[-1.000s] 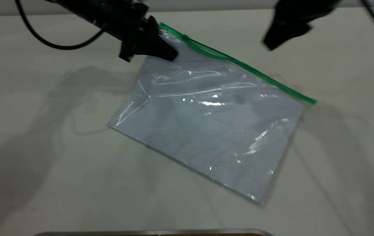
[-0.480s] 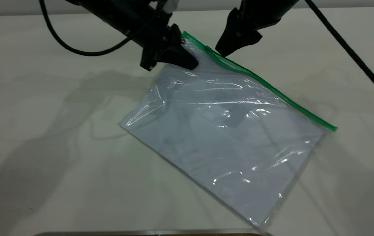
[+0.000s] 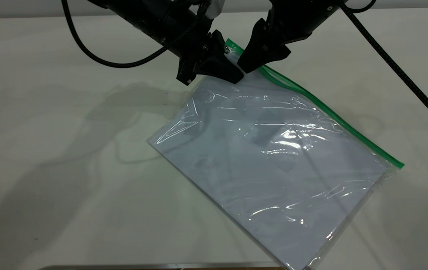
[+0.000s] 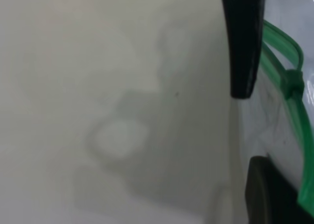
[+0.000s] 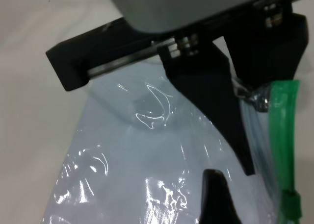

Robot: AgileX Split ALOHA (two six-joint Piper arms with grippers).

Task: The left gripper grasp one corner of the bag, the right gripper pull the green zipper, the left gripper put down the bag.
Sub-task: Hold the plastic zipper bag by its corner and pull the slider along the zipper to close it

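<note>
Left gripper (image 3: 232,73) is clamped on the raised top corner of the clear flat plastic document pouch (image 3: 274,157); far end rests on the table (image 3: 49,150). Right gripper (image 3: 244,64) looks parted beside the bright green zipper strip (image 3: 334,116). Film light, floppy, slippery: pinch the small slider tab (image 4: 293,80).

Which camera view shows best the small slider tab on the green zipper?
The left wrist view shows it best: the slider tab sits plainly on the green zipper, unobstructed. The right wrist view catches it only at the picture's edge. In the exterior view the right gripper covers that spot, so the tab is hidden.
</note>
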